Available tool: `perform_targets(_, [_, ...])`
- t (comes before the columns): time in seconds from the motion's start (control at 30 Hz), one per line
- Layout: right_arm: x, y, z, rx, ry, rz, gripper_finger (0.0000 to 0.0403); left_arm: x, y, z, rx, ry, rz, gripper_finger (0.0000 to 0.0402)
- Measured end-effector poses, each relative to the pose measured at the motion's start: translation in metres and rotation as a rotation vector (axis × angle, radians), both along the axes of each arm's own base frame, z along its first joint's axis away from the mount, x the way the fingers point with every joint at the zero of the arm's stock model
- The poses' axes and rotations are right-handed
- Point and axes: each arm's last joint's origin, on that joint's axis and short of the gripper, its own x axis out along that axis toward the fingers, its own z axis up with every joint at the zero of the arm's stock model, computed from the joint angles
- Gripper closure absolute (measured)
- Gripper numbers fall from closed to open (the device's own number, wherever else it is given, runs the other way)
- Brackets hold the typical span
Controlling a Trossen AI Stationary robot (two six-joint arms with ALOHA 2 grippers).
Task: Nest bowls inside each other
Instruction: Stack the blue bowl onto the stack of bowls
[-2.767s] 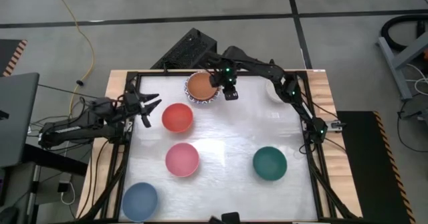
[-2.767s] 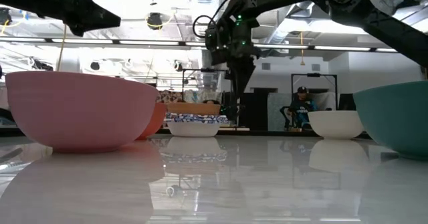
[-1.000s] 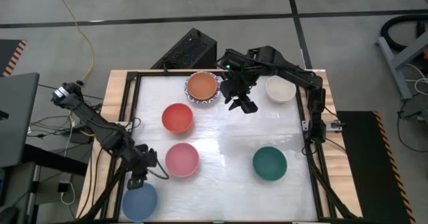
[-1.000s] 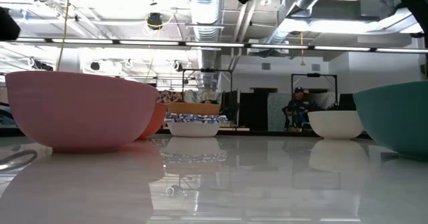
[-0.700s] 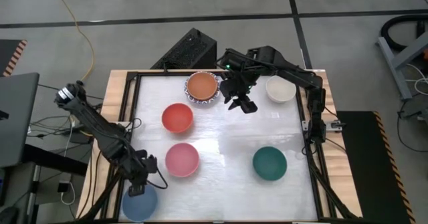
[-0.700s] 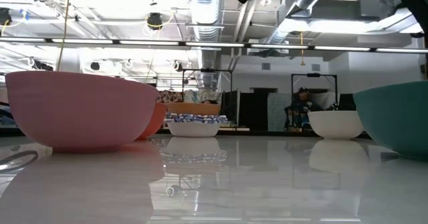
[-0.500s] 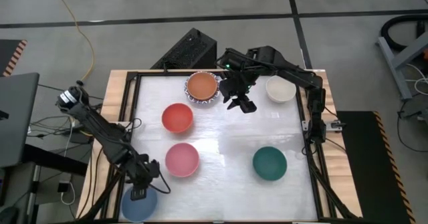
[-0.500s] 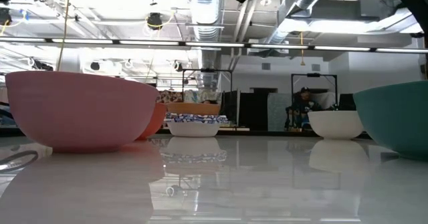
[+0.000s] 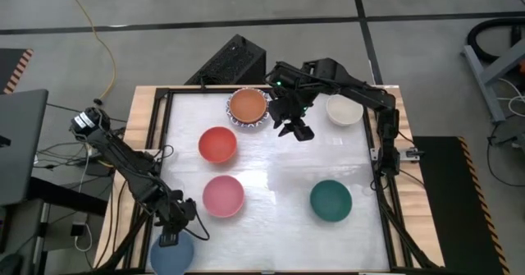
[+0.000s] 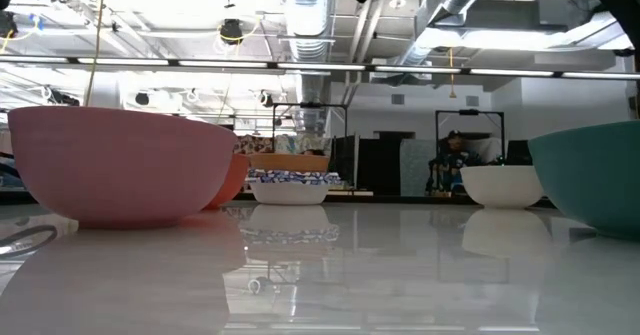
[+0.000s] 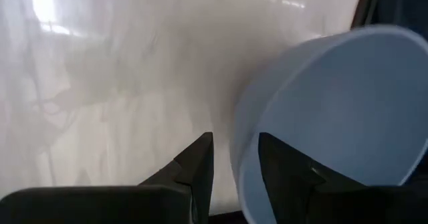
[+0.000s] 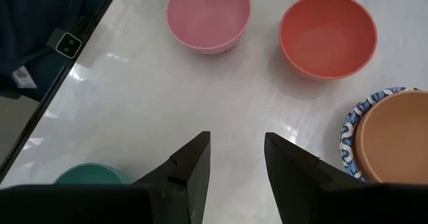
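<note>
Left gripper (image 11: 231,158) has dropped onto the blue bowl (image 11: 334,117), fingers spread astride its rim.
Next I pinch and lift; right gripper (image 12: 237,158) hangs spread, empty.

Landmark: pink bowl (image 9: 223,195), upright, empty.
Red bowl (image 9: 217,144): just behind it, empty.
Orange bowl (image 9: 248,105): farther back, nested in blue-patterned bowl (image 9: 233,114).
Cream bowl (image 9: 343,109): far right corner.
Dark green bowl (image 9: 330,200): right, well apart.
Blue bowl (image 11: 334,117): front-left, near.

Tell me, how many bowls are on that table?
7 visible: orange bowl nested in a blue-patterned bowl, cream, red, pink, green, blue at the left gripper. More may hide underneath.
</note>
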Motion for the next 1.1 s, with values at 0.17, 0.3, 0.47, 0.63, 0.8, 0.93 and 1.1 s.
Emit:
perform_targets(0.17, [0.0001, 0.0005, 0.0, 0.0, 0.0, 0.001, 0.0239, -0.0004, 0.0008, 0.001, 0.001, -0.002, 0.011, 0.0294])
perform_targets(0.3, [0.0001, 0.0003, 0.0, -0.001, -0.001, 0.002, 0.0239, 0.0, 0.0009, 0.0009, 0.01, -0.013, 0.013, 0.0294])
perform_targets(0.47, [0.0002, 0.0003, 0.0, -0.004, -0.003, 0.007, 0.0239, 0.0011, 0.0005, 0.0005, 0.017, -0.031, 0.012, 0.0294])
perform_targets(0.63, [0.0002, 0.0003, 0.0, -0.004, -0.003, 0.007, 0.0239, 0.0028, -0.0017, 0.0008, -0.006, -0.043, 0.001, 0.0294])
perform_targets(0.8, [0.0002, 0.0003, 0.0, -0.004, -0.003, 0.007, 0.0239, 0.0026, -0.0017, 0.0008, -0.006, -0.04, -0.005, 0.0294])
perform_targets(0.93, [0.0002, 0.0003, 0.0, -0.004, -0.003, 0.007, 0.0239, 0.0029, -0.0017, 0.0009, 0.0, -0.058, -0.025, 0.0294])
perform_targets(1.1, [0.0002, 0.0003, 0.0, -0.004, -0.003, 0.006, 0.0239, 0.0032, -0.0014, 0.0008, 0.011, -0.072, -0.03, 0.0294])
